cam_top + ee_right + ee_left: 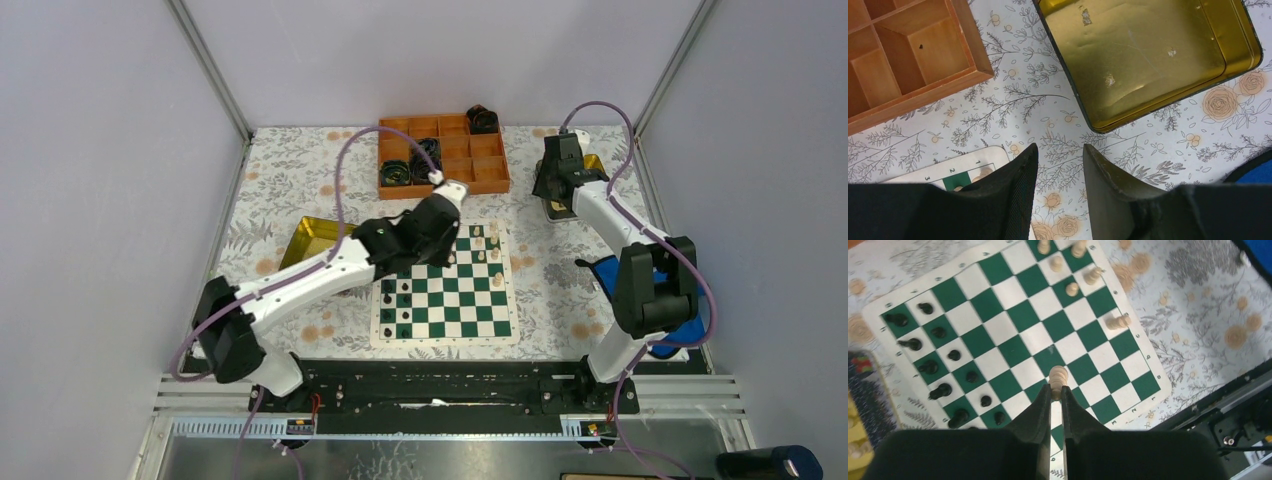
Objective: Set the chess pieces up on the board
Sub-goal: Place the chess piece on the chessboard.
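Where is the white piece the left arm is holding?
In the left wrist view, the cream-white chess piece is pinched in the left end effector, over bare squares of the board.

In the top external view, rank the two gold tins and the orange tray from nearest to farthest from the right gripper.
1. Right-hand gold tin: right beside the right gripper, on the right side.
2. Orange tray: to the gripper's left, at the far middle.
3. Left-hand gold tin: well over on the left side.
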